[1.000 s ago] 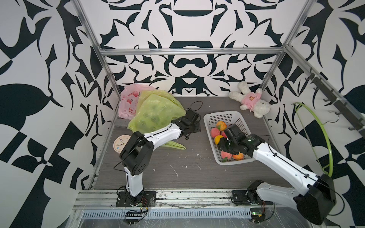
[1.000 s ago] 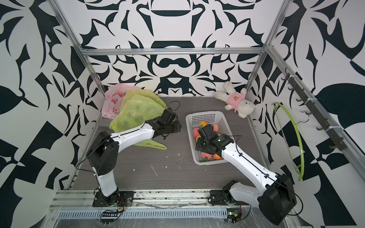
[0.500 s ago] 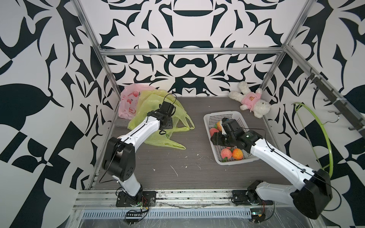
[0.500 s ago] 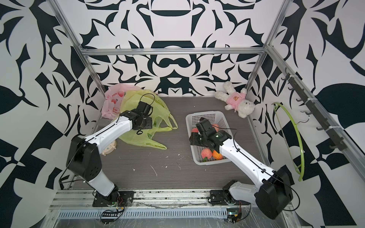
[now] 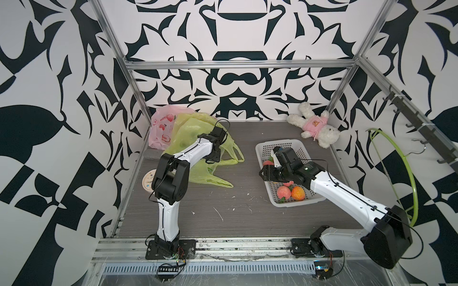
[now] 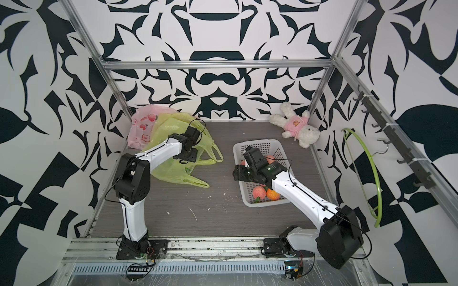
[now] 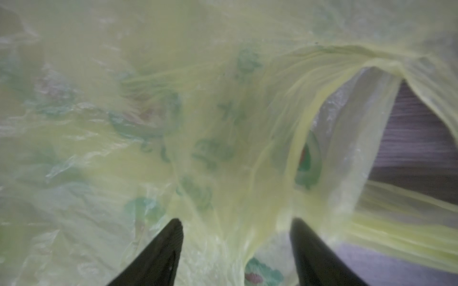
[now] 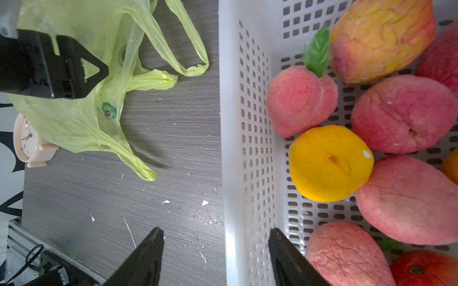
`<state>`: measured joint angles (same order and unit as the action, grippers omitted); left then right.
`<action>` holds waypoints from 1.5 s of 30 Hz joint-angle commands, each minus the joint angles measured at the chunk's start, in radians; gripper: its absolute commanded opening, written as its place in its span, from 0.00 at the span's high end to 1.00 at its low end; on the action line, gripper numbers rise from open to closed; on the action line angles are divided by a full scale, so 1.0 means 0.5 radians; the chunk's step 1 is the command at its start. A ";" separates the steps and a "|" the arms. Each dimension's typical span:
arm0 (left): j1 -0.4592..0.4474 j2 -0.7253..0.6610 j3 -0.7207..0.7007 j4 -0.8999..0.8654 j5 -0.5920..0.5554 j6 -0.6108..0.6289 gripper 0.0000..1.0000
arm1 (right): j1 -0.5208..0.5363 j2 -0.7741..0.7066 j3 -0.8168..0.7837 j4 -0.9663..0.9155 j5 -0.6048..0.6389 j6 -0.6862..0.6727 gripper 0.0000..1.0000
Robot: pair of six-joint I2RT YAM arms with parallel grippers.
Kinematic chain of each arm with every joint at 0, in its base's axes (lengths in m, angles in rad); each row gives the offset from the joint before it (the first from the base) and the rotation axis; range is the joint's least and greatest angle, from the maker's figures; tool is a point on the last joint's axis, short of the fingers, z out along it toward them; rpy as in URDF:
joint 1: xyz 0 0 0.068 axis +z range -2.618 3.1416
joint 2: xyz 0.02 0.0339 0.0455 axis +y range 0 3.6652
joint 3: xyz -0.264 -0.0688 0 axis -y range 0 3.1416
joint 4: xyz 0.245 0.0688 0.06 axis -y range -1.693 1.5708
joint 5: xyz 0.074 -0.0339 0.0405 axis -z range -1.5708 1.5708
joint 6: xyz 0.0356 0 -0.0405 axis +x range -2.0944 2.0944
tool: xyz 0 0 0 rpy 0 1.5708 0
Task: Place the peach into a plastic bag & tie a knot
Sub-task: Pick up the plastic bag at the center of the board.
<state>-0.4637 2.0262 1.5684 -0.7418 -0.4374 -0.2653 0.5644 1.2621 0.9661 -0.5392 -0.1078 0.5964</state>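
The fuzzy pink peach (image 8: 301,104) lies unpicked in the white perforated plastic basket (image 8: 247,123). My right gripper (image 8: 215,232) hangs above its wall, fingers apart and empty. The left gripper (image 7: 235,222), likewise apart, faces the crumpled yellow-green plastic bag (image 7: 148,123). I judge we're at pickup: next, close on the peach.

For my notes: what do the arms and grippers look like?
The left arm and right arm have white links with black joints and bases; thin black cables run along them. The left gripper and right gripper are black, with tapering, pointed jaws.
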 commanded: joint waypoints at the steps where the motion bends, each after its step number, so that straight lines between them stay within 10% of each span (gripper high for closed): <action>1: 0.025 0.127 0.081 -0.049 -0.075 0.088 0.28 | -0.009 -0.060 0.044 0.039 -0.004 -0.042 0.31; 5: 0.029 0.249 0.159 -0.028 -0.170 0.123 0.33 | -0.014 -0.076 0.059 0.035 0.019 -0.049 0.31; 9: 0.042 0.279 0.220 -0.008 -0.179 0.160 0.66 | -0.023 -0.077 0.062 0.024 0.040 -0.052 0.33; 17: 0.080 0.004 0.312 -0.260 -0.052 0.184 0.99 | -0.155 -0.049 0.080 -0.029 0.043 -0.075 0.36; 33: 0.088 -0.319 0.836 -1.125 0.959 0.056 1.00 | -0.399 0.342 0.243 -0.190 0.124 -0.254 0.27; 45: 0.087 -0.465 0.439 -0.718 1.533 -0.196 1.00 | -0.401 0.559 0.110 -0.050 0.099 -0.226 0.19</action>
<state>-0.4210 1.8450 1.8233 -1.1625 0.2329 -0.3183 0.3656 1.5261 1.0271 -0.5945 -0.0654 0.4889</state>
